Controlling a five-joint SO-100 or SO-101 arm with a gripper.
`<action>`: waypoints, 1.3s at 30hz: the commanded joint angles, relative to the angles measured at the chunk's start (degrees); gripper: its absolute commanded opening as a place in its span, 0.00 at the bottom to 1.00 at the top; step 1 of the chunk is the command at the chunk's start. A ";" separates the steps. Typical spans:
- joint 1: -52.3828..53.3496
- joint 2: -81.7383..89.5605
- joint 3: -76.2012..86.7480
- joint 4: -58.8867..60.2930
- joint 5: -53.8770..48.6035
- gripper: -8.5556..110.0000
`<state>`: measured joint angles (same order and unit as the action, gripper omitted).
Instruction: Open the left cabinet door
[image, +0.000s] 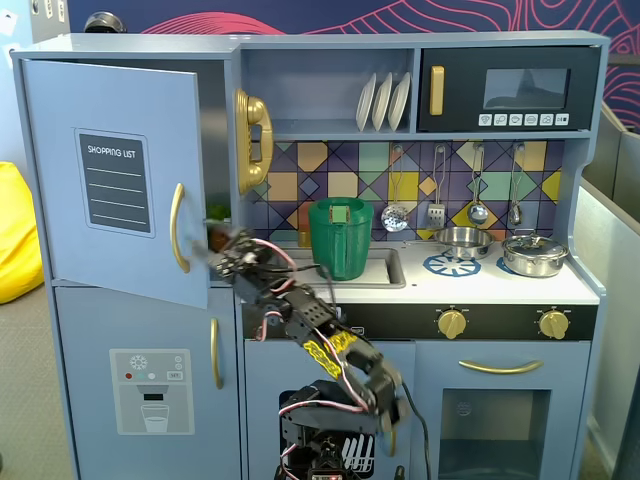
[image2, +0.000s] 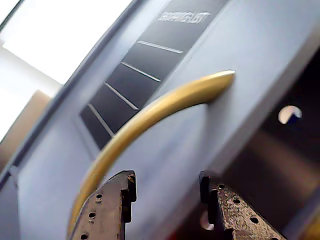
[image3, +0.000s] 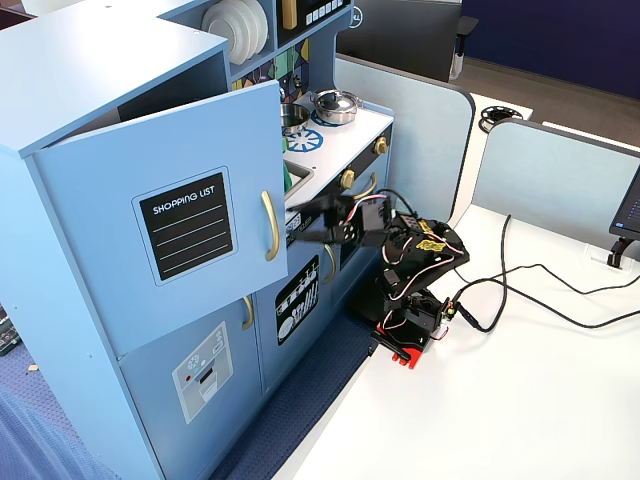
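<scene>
Two dark, pitted fingertips (image2: 107, 210) fill the bottom of the wrist view, and we see them spread apart with open space between them, pinching nothing. Our gripper (image2: 167, 192) sits just beside the lower end of the curved gold handle (image2: 150, 115), which arcs across the left cabinet door (image2: 260, 45) below its black "SHOPPING LIST" panel (image2: 135, 80); we cannot tell whether a finger touches the handle.

From a fixed view we see the left cabinet door (image: 110, 180) swung partly open at the upper left of the toy kitchen (image: 500, 290), its free edge standing away from the cabinet. The gripper (image: 215, 255) reaches up to that edge, near the handle (image: 177, 228).

Another fixed view shows the arm's base (image3: 405, 320) on the white table (image3: 500, 400), the gripper (image3: 305, 220) stretched toward the door (image3: 170, 220).
</scene>
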<state>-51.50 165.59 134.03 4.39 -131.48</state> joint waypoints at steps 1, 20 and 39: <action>8.70 6.50 -0.44 3.52 3.52 0.13; 13.36 -8.35 -0.88 1.05 8.70 0.10; -17.14 -20.57 -2.37 -16.79 -1.93 0.08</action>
<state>-65.57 146.95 135.62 -8.88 -132.28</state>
